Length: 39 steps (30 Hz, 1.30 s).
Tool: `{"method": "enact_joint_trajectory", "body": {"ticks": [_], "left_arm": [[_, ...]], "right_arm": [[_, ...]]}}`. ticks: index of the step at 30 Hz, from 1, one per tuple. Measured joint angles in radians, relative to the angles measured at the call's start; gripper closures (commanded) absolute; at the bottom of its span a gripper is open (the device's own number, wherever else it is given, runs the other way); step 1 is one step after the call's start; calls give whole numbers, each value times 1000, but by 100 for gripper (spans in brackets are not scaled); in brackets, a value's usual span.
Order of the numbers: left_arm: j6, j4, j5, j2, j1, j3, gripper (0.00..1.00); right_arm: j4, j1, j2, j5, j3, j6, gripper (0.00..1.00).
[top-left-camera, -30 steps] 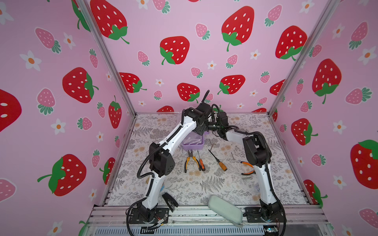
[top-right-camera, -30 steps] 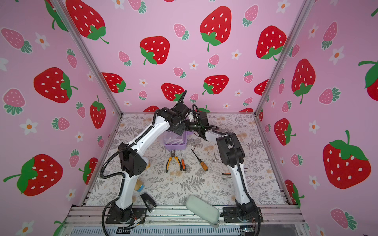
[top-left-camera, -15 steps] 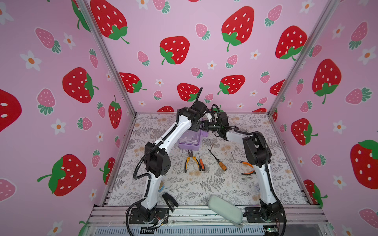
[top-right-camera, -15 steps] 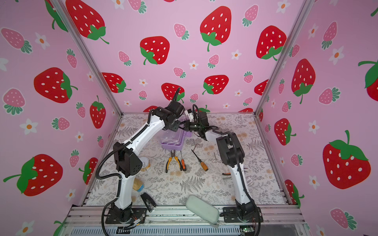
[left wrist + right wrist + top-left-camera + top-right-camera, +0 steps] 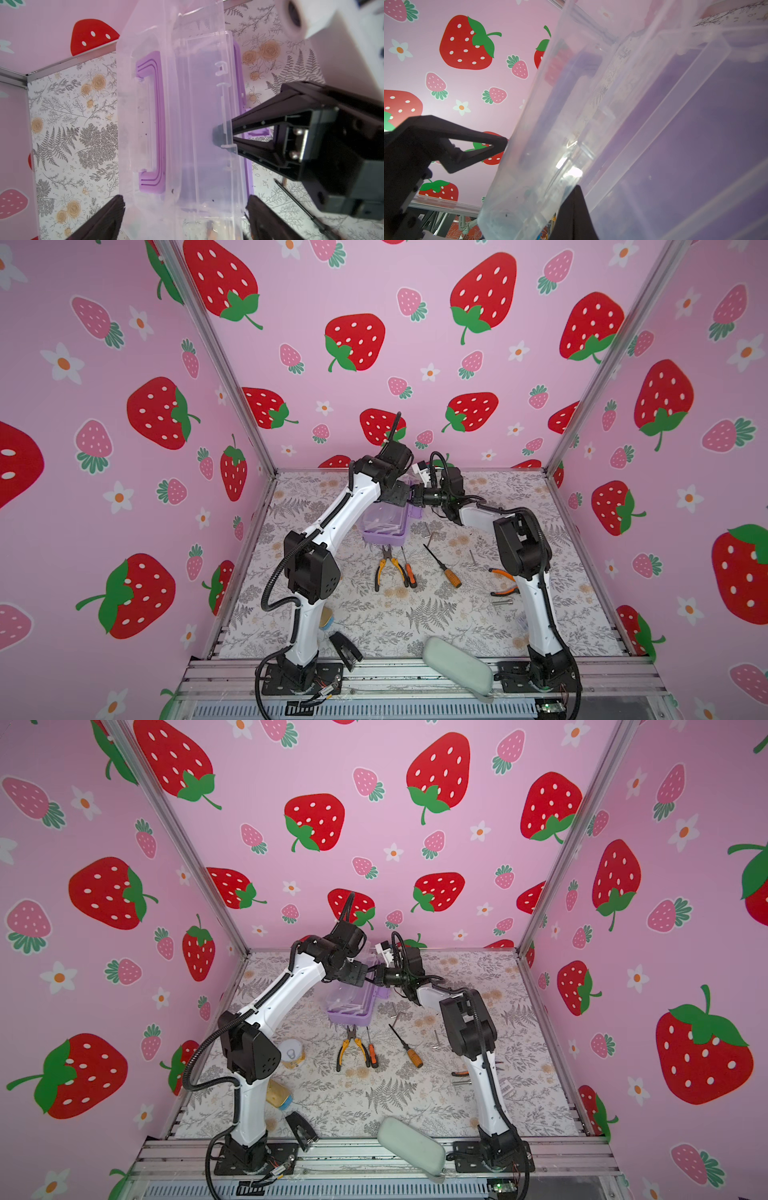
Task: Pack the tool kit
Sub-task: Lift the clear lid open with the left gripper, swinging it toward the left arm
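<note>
The tool kit [image 5: 382,537] [image 5: 349,1017] stands at the back middle, its lilac base down and its clear lid [image 5: 145,104] with the lilac handle [image 5: 153,124] raised. My left gripper [image 5: 185,209] [image 5: 392,506] is open, one finger on each side of the clear lid and tray. My right gripper [image 5: 221,135] [image 5: 575,199] [image 5: 415,497] is shut, tips against the clear tray's edge. Whether it pinches the plastic does not show. In front of the case lie orange-handled pliers [image 5: 388,568], two screwdrivers [image 5: 409,572] [image 5: 444,568] and hex keys [image 5: 430,531].
A second pair of orange pliers [image 5: 505,583] lies partly behind the right arm. A pale green pouch [image 5: 457,668] rests on the front rail. Two gold tins [image 5: 291,1052] [image 5: 278,1094] sit by the left arm, and a black object [image 5: 345,651] lies near its base.
My left arm's wrist has moved slightly, still over the case, and its elbow has shifted left. The right arm has stayed put.
</note>
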Motion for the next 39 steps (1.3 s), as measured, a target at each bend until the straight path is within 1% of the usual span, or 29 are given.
{"method": "enact_joint_trajectory", "body": {"ticks": [3, 5, 11, 13, 15, 18, 20, 24, 27, 29, 35, 39], "left_arm": [[13, -2, -6, -21, -12, -40, 0], [23, -5, -34, -31, -19, -60, 0], [30, -10, -82, -27, -20, -72, 0], [31, -10, -96, -19, -21, -72, 4], [31, -10, -111, -11, -21, -71, 12], [24, -11, -122, 2, -19, -71, 20], [18, -12, -136, 7, -19, -70, 24], [4, -19, -164, 8, -3, -66, 27], [-14, -14, -165, 2, 23, -66, 30], [-25, 1, -151, -17, 44, -80, 32], [-66, 66, -47, -111, 118, -157, 35], [-93, 107, 17, -166, 139, -209, 35]], "right_arm": [[1, 0, 0, -2, 36, 8, 100], [2, 0, 0, -2, 57, 10, 100], [5, 0, 0, -5, 84, 14, 100], [5, 0, 1, -6, 93, 16, 100], [9, 2, 3, -8, 103, 17, 100], [9, 5, 5, -12, 108, 17, 100], [9, 6, 6, -14, 108, 16, 100], [-2, 6, 6, -16, 108, 3, 99], [-23, 1, 2, -13, 85, -31, 99], [-64, -6, -5, 2, 49, -77, 99], [-292, -26, -19, 99, 13, -253, 99], [-404, -29, -21, 166, 13, -334, 97]]}}
